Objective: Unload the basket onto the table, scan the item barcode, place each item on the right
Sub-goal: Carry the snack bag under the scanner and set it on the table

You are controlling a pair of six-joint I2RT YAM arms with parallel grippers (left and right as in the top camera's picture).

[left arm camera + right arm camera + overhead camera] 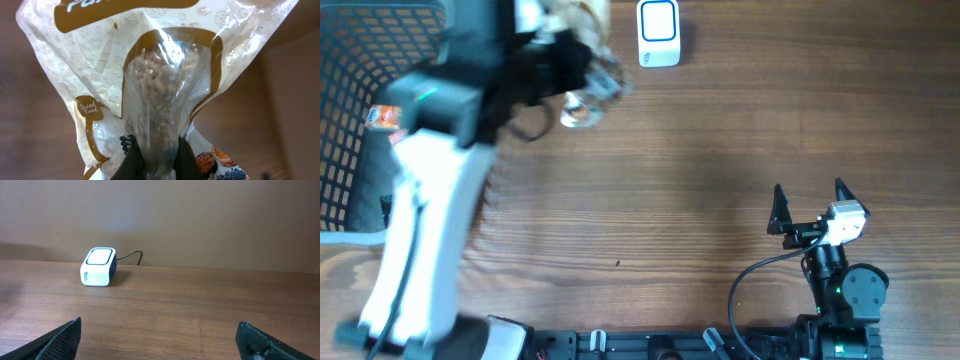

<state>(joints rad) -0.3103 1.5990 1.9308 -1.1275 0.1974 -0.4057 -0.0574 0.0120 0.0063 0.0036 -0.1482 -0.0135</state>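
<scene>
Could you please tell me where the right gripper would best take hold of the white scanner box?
Probably across the two flat side walls of the scanner box, coming straight down from above. It sits flat on the table, and its cable leaves at the back, so both sides look free.

Overhead: even, warm light; left arm (420, 230) and bag (588, 80) smeared by motion blur. Left wrist: white glare on bag plastic, background out of focus. Right wrist: scanner (99, 266) sharp, faint shadow on bench (200, 310) far left.
</scene>
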